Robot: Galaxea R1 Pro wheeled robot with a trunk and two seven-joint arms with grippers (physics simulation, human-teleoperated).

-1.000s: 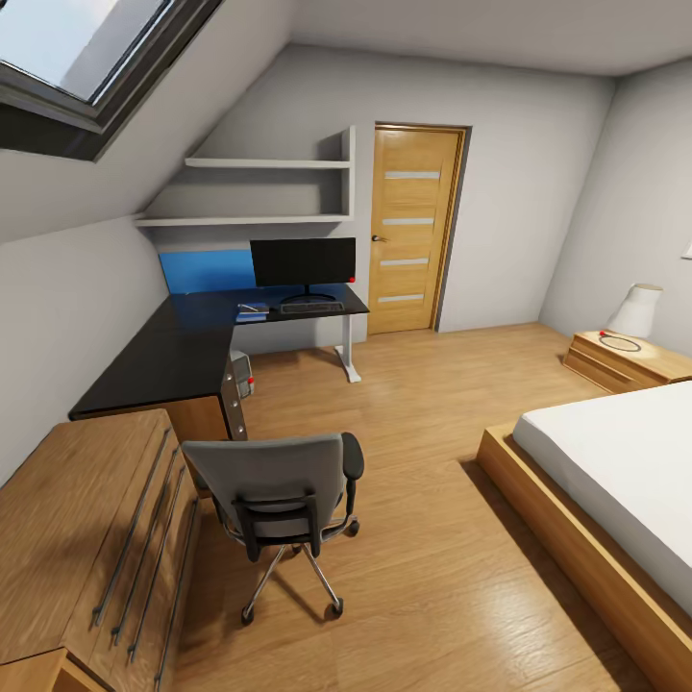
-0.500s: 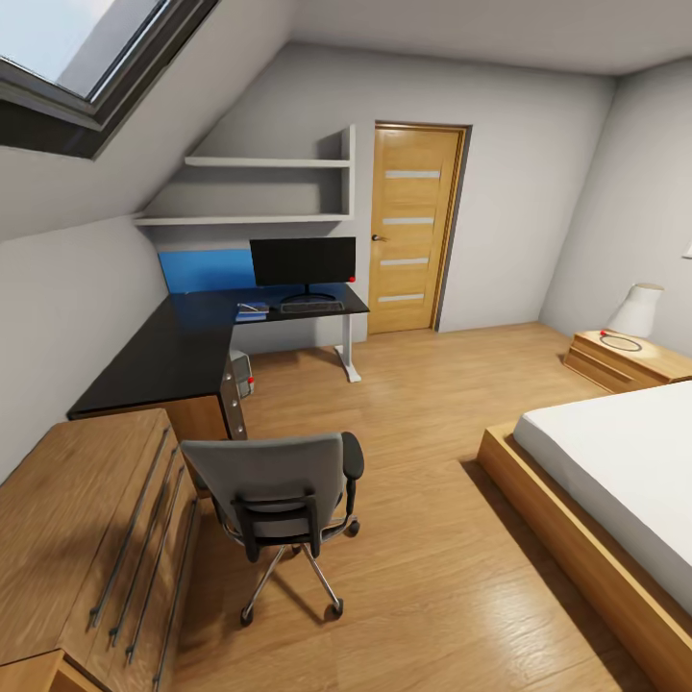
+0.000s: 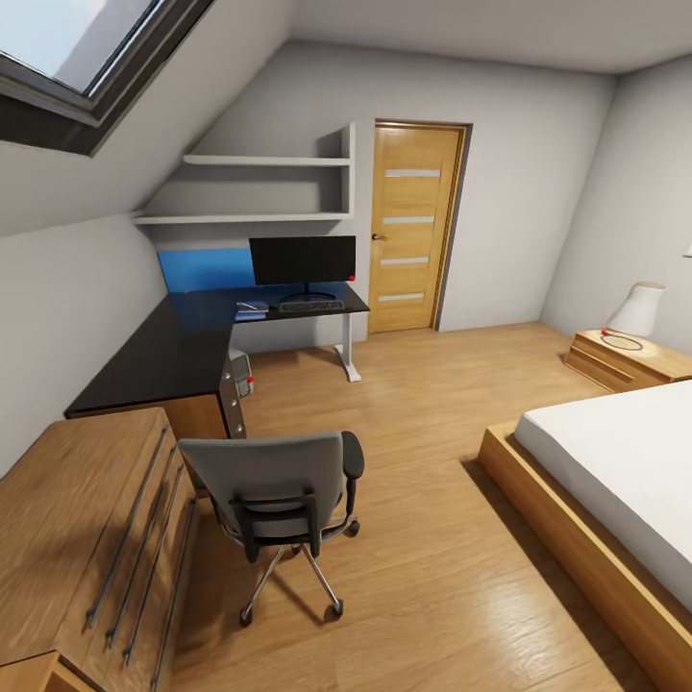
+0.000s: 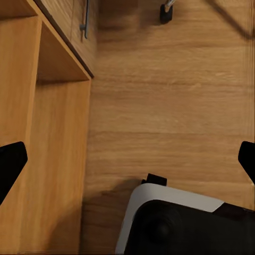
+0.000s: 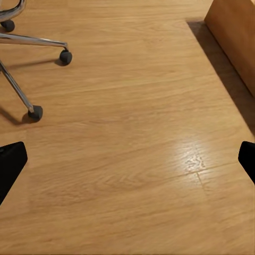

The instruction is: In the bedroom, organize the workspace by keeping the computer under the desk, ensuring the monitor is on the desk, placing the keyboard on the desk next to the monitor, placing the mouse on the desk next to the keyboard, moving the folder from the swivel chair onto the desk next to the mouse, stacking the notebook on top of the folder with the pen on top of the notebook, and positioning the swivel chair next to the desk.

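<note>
- Well, the chair (image 3: 279, 500) stands lower left of frame, apart from the bench (image 3: 163, 351).
- Monitor (image 3: 303, 261) and keyboard (image 3: 311, 307) sit on the bench, upper centre.
- Both end effectors, left (image 4: 127, 159) and right (image 5: 127, 159), are spread wide over bare floor (image 5: 138, 133).

The black L-shaped surface (image 3: 183, 348) stands in the corner. On its far part stand the monitor (image 3: 303, 261), the keyboard (image 3: 311, 307) just in front of it, and the folder (image 3: 252, 309) beside the keyboard. The swivel chair (image 3: 279, 495) stands near the surface's drawer end, with the computer (image 3: 241, 371) under the surface
</note>
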